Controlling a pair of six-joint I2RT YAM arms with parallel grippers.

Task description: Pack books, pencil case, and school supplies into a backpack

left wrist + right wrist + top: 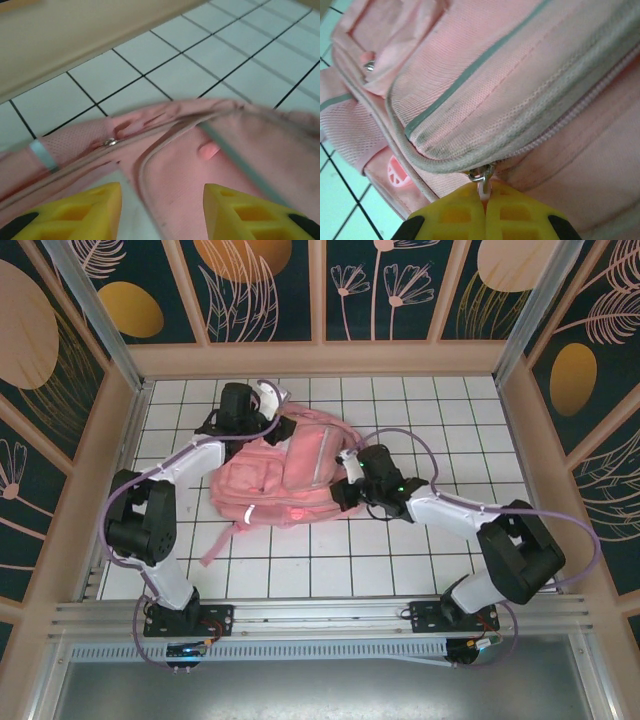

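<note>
**Item:** pink backpack (285,475), lying flat at mid-surface (400,560) between both arms.
**Right pincer** (485,200): fingers together, clamping the zip pull (483,181) where a curved compartment seam is ending.
**Left pincer** (162,200): fingers apart, hovering over the bag's far-left edge, gripping nothing.
**Step judged:** zip work on a compartment; whether it is opening or closing cannot be told.
**Next move:** this is calling for a steady draw along the zip track, with the left pincer pinning fabric against the pull.
</note>
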